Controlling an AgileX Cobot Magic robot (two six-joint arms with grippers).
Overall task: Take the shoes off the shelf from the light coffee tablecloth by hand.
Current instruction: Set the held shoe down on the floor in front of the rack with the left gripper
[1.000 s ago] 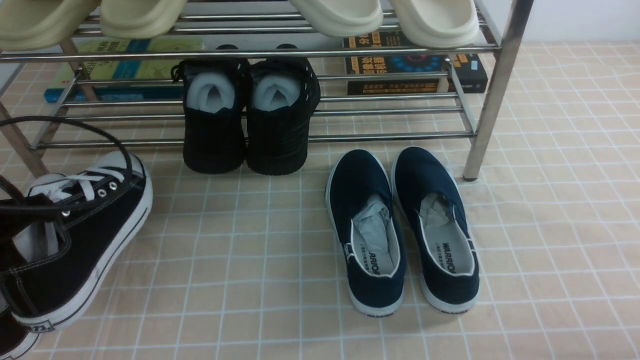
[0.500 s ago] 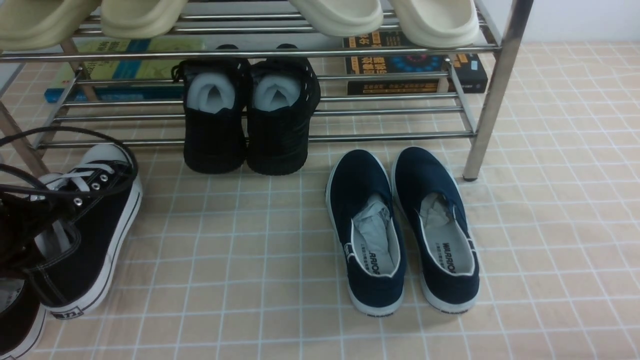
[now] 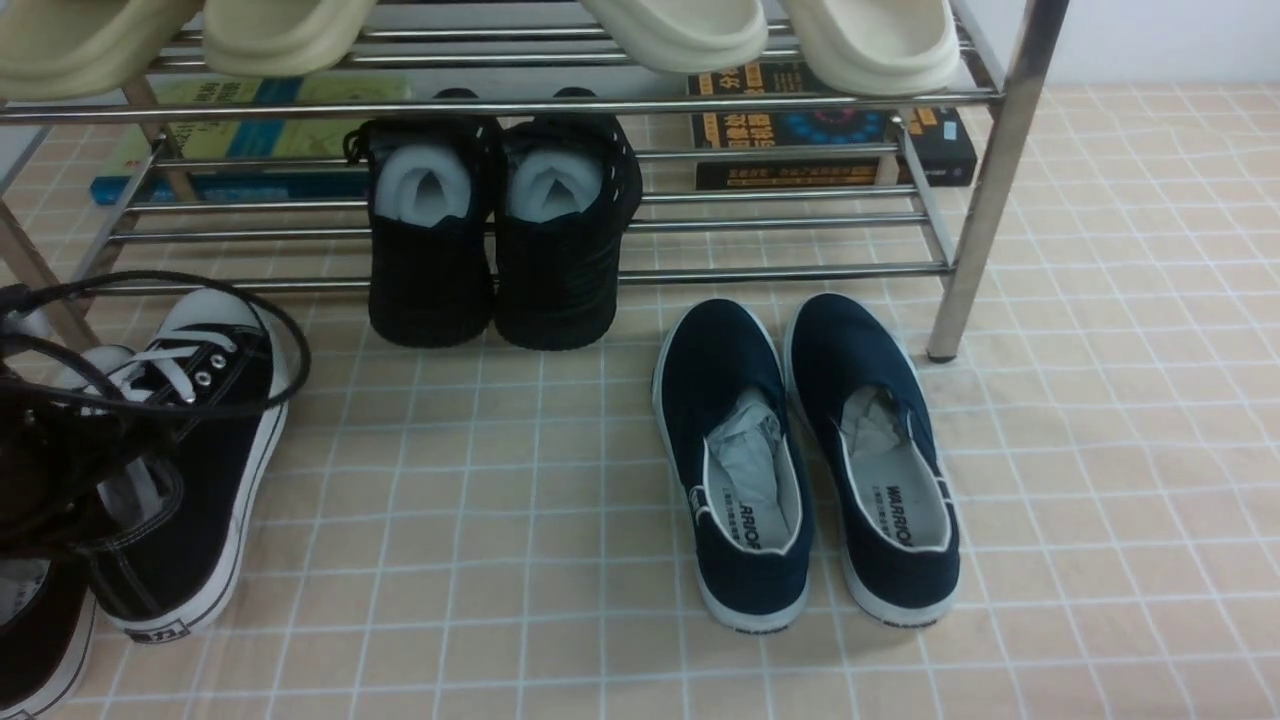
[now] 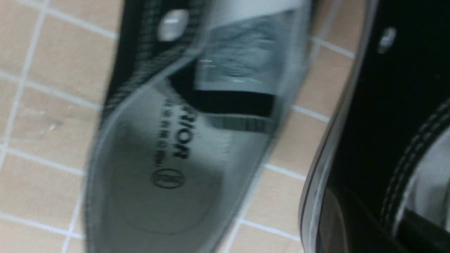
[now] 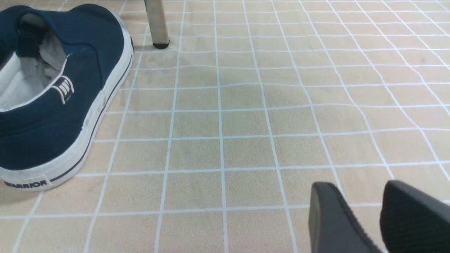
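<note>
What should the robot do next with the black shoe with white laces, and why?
Probably open the left gripper and let go. The black lace-up sneaker looks flat on the checked cloth, clear of the shelf and beside its partner. The dark arm hides the grip itself, so if the sole isn't fully down, a slight lowering should come first.

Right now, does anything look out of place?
The black canvas sneakers at the left lie askew, one angled, its mate mostly out of frame, unlike the neat navy slip-ons. The black knit shoes sit on the shelf's lower tier.
</note>
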